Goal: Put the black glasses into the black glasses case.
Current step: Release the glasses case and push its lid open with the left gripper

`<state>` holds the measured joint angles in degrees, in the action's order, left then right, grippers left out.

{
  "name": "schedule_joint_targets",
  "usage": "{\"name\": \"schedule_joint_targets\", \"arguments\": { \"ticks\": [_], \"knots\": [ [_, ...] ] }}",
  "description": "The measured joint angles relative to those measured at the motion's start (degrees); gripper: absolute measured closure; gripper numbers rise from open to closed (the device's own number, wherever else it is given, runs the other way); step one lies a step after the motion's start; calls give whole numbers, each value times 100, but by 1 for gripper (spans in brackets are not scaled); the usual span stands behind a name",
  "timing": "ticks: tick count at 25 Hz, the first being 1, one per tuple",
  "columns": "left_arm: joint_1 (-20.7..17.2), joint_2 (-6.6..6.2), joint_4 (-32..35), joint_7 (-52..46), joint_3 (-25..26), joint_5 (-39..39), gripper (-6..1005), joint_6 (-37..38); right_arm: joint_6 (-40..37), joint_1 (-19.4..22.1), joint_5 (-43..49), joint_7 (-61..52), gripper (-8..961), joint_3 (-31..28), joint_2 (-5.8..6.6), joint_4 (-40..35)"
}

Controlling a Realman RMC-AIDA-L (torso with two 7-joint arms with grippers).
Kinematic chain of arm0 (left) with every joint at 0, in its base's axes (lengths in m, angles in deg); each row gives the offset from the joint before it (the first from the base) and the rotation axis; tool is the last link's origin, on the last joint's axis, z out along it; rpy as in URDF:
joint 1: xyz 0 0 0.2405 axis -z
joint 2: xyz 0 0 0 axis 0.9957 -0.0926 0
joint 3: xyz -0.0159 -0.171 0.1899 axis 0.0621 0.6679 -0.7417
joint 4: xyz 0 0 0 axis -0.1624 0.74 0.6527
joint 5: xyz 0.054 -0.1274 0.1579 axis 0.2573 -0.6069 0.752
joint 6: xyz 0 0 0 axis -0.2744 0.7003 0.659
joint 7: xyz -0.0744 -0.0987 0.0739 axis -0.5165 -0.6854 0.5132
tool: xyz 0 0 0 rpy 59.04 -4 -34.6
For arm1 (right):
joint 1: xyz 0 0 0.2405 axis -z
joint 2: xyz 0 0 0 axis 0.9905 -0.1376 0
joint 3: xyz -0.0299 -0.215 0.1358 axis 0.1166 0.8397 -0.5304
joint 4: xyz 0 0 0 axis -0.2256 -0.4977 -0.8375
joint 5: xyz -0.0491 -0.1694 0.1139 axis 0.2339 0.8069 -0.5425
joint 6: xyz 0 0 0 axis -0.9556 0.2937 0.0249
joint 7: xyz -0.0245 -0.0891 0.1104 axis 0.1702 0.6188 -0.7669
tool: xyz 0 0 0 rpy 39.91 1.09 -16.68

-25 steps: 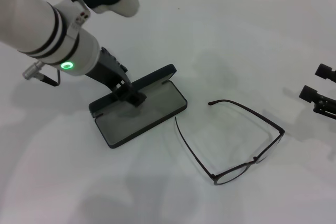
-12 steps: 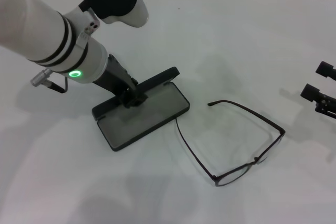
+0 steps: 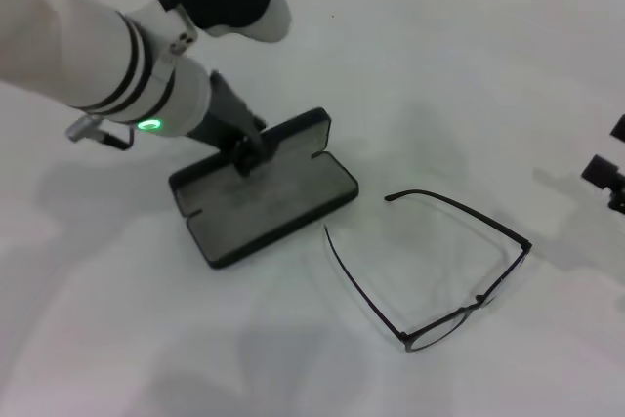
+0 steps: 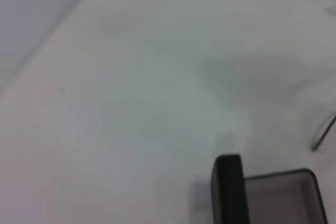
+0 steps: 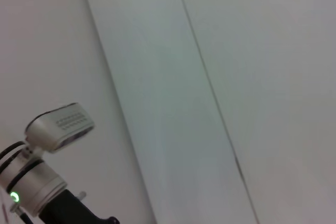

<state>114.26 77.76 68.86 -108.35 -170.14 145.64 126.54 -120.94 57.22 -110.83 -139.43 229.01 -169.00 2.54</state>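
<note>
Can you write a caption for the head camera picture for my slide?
The left gripper touches the open glasses case while the black glasses lie unfolded on the white table beside it.

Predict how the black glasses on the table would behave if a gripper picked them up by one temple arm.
The black glasses are thin wire, so probably light and springy. With both temple arms unfolded, the frame would likely swing or twist. The slim wire looks easy to bend.
</note>
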Motion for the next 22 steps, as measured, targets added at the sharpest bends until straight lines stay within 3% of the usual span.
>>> {"name": "schedule_joint_targets", "arguments": {
  "ticks": [4,10,12,18,22],
  "knots": [
    [-269,-4,613,336,-623,430,719,-619,-230,129,-144,107,84,-4,4,3],
    [-200,-2,551,705,-1204,534,830,-1334,-479,303,-254,245,84,-32,5,3],
    [-150,-1,534,691,-1214,537,978,-1346,-483,382,-281,250,84,-48,2,4],
    [-219,0,773,507,-1059,657,975,-1289,-362,529,-377,276,84,-59,-12,13],
    [-258,-1,873,300,-924,961,881,-1281,-283,463,-388,279,84,-62,-17,12]
  ]
}}
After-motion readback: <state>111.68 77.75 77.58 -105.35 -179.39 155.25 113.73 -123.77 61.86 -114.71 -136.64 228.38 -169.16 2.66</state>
